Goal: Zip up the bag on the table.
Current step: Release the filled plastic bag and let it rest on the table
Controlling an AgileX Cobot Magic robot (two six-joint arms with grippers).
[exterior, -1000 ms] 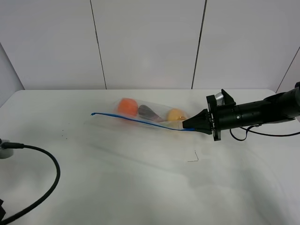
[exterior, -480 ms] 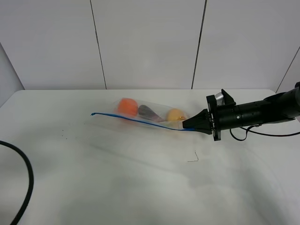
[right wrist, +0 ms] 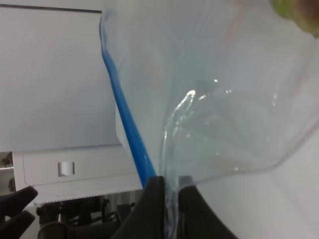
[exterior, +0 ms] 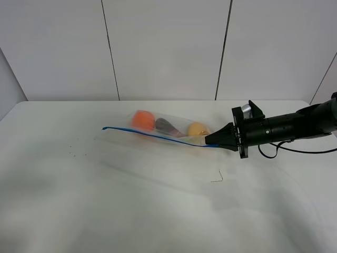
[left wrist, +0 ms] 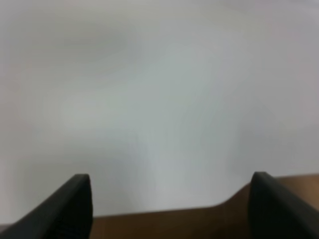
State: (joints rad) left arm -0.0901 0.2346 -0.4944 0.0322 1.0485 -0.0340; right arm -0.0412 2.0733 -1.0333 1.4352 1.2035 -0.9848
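Bag (exterior: 174, 130), clear and crinkly: lay on the white table (exterior: 158, 205), past its middle toward the far side, with orange (exterior: 142, 120), eggplant (exterior: 167, 126) and pear (exterior: 198, 129) inside. Ran its blue zipper strip (exterior: 152, 135) along the near edge. Was pinched at the strip's right end by the right gripper (exterior: 209, 140), jaws closed on the plastic, probably to anchor it for zipping. Had no touch from the left gripper (left wrist: 172, 204), jaws spread wide elsewhere.

Clear bag (exterior: 174, 128), edged by a blue zipper strip (exterior: 152, 135), is laid toward the far side of the white table (exterior: 131, 200).
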